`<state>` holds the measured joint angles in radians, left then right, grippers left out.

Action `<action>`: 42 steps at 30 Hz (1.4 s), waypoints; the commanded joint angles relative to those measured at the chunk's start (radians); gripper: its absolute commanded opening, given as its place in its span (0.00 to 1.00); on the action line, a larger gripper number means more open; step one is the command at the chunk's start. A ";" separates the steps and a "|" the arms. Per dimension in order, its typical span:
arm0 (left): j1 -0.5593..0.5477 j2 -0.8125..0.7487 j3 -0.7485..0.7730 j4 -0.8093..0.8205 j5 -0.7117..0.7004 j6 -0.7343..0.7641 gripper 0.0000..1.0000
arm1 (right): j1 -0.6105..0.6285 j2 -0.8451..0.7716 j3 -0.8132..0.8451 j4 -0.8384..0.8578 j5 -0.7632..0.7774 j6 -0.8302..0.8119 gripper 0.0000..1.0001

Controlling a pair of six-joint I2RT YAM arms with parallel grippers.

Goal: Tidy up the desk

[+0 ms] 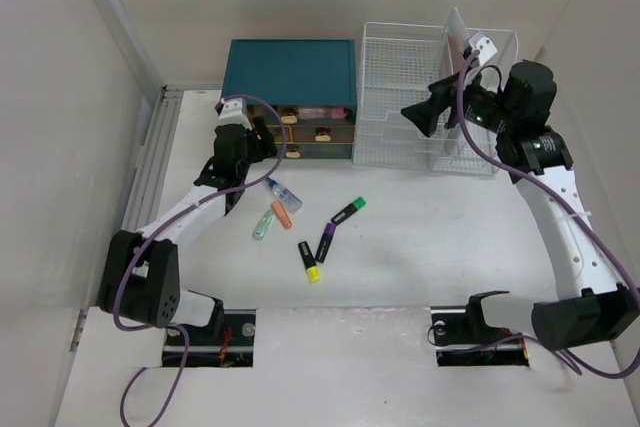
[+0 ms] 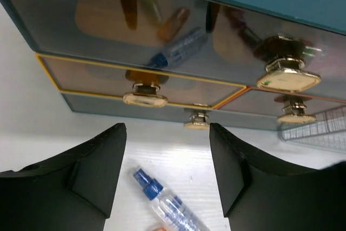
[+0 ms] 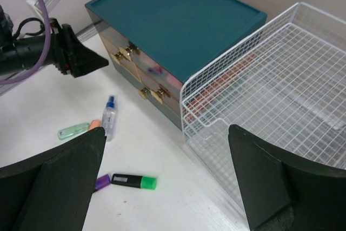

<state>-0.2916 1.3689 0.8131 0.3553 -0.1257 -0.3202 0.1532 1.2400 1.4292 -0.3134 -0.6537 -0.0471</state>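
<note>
Surface: it lay flat and face up under both your arms. A ribbed rail ran along its left edge, near to far. I could not settle its long axis from these views.
Left fingers: partly apart and holding nothing. They sat well above the surface in front of the teal drawer box.
Right fingers: spread wide and empty, raised over the white wire rack.
Step in hand: my judgement is that you were reaching for a drawer knob.
Doing it well: the bottle lay slanted, with its blue cap toward the drawers. You needed to line the fingers up to close on the drawer knob. You also needed to move forward to the drawer front.
Loose items: green-capped, purple and yellow highlighters lay scattered mid-surface.
</note>
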 commanded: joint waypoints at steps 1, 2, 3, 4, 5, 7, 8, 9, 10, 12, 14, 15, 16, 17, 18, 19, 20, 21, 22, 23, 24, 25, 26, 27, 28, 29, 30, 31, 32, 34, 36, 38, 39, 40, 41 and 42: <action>0.005 0.024 0.003 0.129 -0.043 0.026 0.59 | -0.009 -0.024 -0.029 0.076 -0.052 0.033 1.00; 0.005 0.039 0.003 0.139 -0.054 0.026 0.58 | -0.009 -0.033 -0.029 0.086 -0.052 0.033 1.00; 0.005 0.048 0.003 0.139 -0.063 0.026 0.57 | -0.009 -0.033 -0.041 0.086 -0.052 0.033 1.00; 0.005 0.059 0.003 0.148 -0.072 0.035 0.57 | -0.009 -0.033 -0.041 0.095 -0.061 0.033 1.00; 0.005 0.080 0.003 0.148 -0.072 0.035 0.57 | -0.009 -0.033 -0.053 0.096 -0.061 0.042 1.00; 0.005 0.101 0.014 0.148 -0.094 0.035 0.57 | -0.009 -0.043 -0.065 0.108 -0.070 0.043 1.00; 0.005 0.111 0.014 0.148 -0.103 0.035 0.57 | -0.009 -0.043 -0.076 0.117 -0.070 0.043 1.00; 0.005 0.111 0.014 0.148 -0.103 0.035 0.57 | -0.009 -0.043 -0.076 0.117 -0.070 0.043 1.00; 0.005 0.122 0.024 0.148 -0.113 0.044 0.57 | -0.009 -0.043 -0.076 0.117 -0.070 0.043 1.00; 0.005 0.133 0.024 0.148 -0.114 0.044 0.57 | -0.009 -0.043 -0.087 0.128 -0.070 0.043 1.00; 0.005 0.144 0.035 0.157 -0.123 0.053 0.57 | -0.009 -0.043 -0.096 0.128 -0.070 0.043 1.00; 0.005 0.153 0.035 0.157 -0.123 0.053 0.57 | -0.009 -0.043 -0.096 0.128 -0.070 0.043 1.00; 0.005 0.153 0.035 0.168 -0.123 0.053 0.57 | -0.009 -0.043 -0.096 0.128 -0.070 0.043 1.00; 0.005 0.153 0.035 0.168 -0.123 0.053 0.57 | -0.009 -0.043 -0.096 0.128 -0.070 0.043 1.00; 0.005 0.162 0.035 0.177 -0.123 0.062 0.57 | -0.009 -0.043 -0.105 0.128 -0.070 0.043 1.00; 0.005 0.162 0.035 0.177 -0.123 0.063 0.57 | -0.009 -0.043 -0.105 0.137 -0.070 0.043 1.00; 0.005 0.171 0.044 0.177 -0.132 0.063 0.57 | -0.009 -0.043 -0.105 0.137 -0.070 0.043 1.00; 0.005 0.171 0.044 0.189 -0.132 0.072 0.57 | -0.009 -0.043 -0.105 0.137 -0.070 0.043 1.00; 0.005 0.180 0.053 0.189 -0.132 0.072 0.57 | -0.009 -0.043 -0.105 0.137 -0.070 0.043 1.00; 0.005 0.180 0.054 0.189 -0.132 0.072 0.57 | -0.009 -0.043 -0.105 0.137 -0.070 0.043 1.00; 0.005 0.180 0.064 0.189 -0.132 0.072 0.57 | -0.009 -0.043 -0.105 0.137 -0.079 0.043 1.00; 0.005 0.180 0.064 0.200 -0.132 0.072 0.57 | -0.009 -0.043 -0.114 0.137 -0.080 0.043 1.00; 0.005 0.191 0.064 0.200 -0.132 0.081 0.57 | -0.009 -0.043 -0.115 0.137 -0.080 0.043 1.00; 0.005 0.191 0.064 0.200 -0.132 0.081 0.57 | -0.009 -0.043 -0.115 0.137 -0.080 0.043 1.00; 0.005 0.191 0.064 0.211 -0.132 0.081 0.56 | -0.009 -0.034 -0.115 0.137 -0.080 0.043 1.00; 0.005 0.200 0.064 0.224 -0.132 0.081 0.56 | -0.009 -0.034 -0.115 0.137 -0.080 0.043 1.00; 0.005 0.200 0.064 0.224 -0.132 0.081 0.56 | -0.009 -0.034 -0.115 0.137 -0.080 0.043 1.00; 0.005 0.200 0.064 0.234 -0.132 0.081 0.56 | -0.009 -0.034 -0.115 0.137 -0.080 0.043 1.00; 0.005 0.212 0.064 0.234 -0.132 0.081 0.56 | -0.009 -0.034 -0.115 0.137 -0.080 0.043 1.00; 0.005 0.213 0.074 0.234 -0.153 0.070 0.54 | -0.009 -0.034 -0.124 0.146 -0.080 0.043 1.00; 0.005 0.223 0.074 0.234 -0.164 0.070 0.53 | -0.009 -0.034 -0.124 0.146 -0.080 0.043 1.00; 0.005 0.223 0.083 0.234 -0.178 0.070 0.53 | -0.009 -0.034 -0.124 0.146 -0.080 0.043 1.00; 0.005 0.223 0.093 0.225 -0.187 0.070 0.53 | -0.009 -0.034 -0.124 0.146 -0.080 0.043 1.00; 0.005 0.234 0.093 0.225 -0.187 0.070 0.53 | -0.009 -0.034 -0.124 0.146 -0.080 0.043 1.00; 0.005 0.234 0.093 0.225 -0.201 0.061 0.53 | -0.009 -0.034 -0.124 0.146 -0.080 0.043 1.00; 0.005 0.234 0.103 0.225 -0.201 0.061 0.53 | -0.009 -0.034 -0.124 0.146 -0.080 0.043 1.00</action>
<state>-0.2932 1.6012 0.8593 0.5278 -0.2794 -0.2516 0.1501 1.2213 1.3048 -0.2184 -0.7082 -0.0177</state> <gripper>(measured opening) 0.534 0.999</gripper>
